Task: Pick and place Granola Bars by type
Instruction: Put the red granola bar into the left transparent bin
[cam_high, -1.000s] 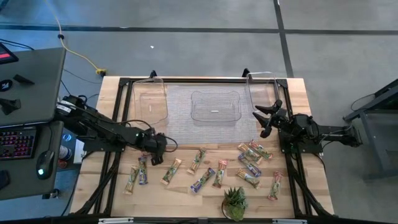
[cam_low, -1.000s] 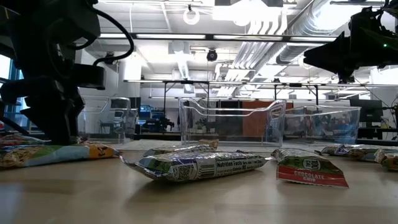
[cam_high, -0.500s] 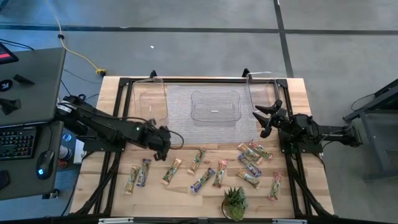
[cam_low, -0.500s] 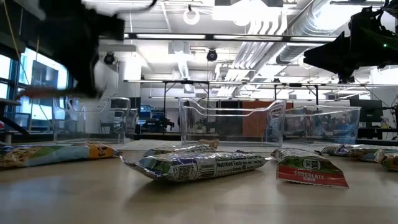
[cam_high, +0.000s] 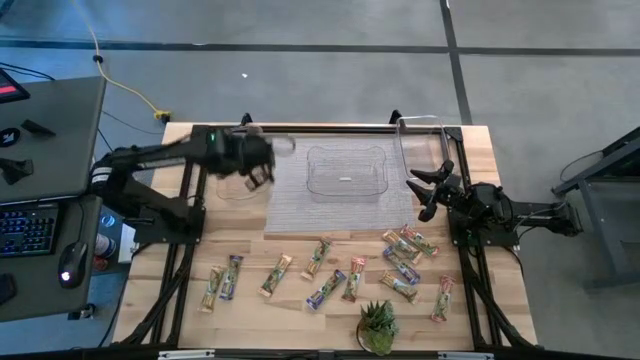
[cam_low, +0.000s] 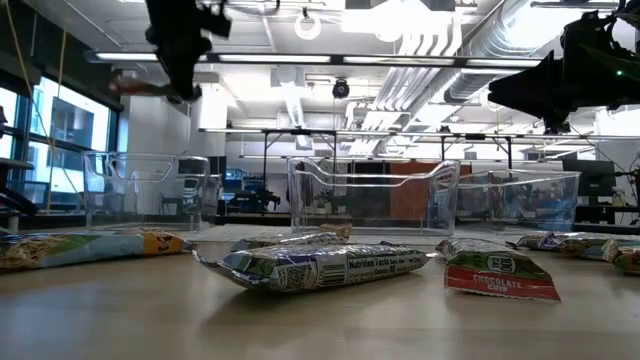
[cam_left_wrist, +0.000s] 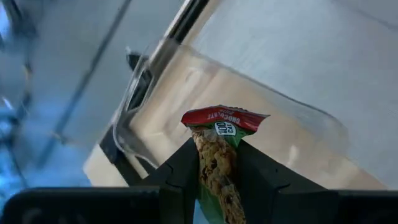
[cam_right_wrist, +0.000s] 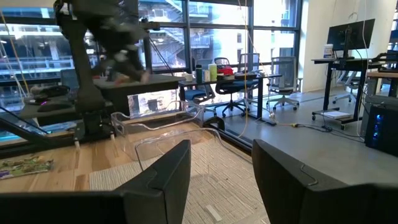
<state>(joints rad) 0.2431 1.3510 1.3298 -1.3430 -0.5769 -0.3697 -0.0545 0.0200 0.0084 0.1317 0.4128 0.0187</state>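
Granola Bars (cam_high: 330, 272) lie scattered across the near half of the wooden table (cam_high: 480, 150), and one of them, a green-and-red bar (cam_left_wrist: 219, 155), is up in the air, pinched between the dark fingers (cam_left_wrist: 177, 171) of the left gripper (cam_high: 258, 168), its red end poking out past the tips; the left arm reaches over the far left of the table and carries the bar above the left clear bin (cam_high: 240, 160), whose see-through wall and rim fill the left wrist view right behind the wrapper; from table height that gripper hangs high over the same bin (cam_low: 145, 190); down on the wood, two bars sit side by side at the near left, a few more run along the middle, and a cluster gathers at the near right, with a purple-blue bar (cam_low: 320, 266) and a red-ended one (cam_low: 498, 275) closest to the low camera; the middle clear bin (cam_high: 346, 172) rests on a grey mat (cam_high: 290, 190), and a right clear bin (cam_high: 420, 150) stands at the far right; the right gripper (cam_high: 428, 190) waits at the right side beside that bin, fingers (cam_right_wrist: 158, 177) spread apart and holding nothing; a small potted plant (cam_high: 378, 325) stands at the near edge
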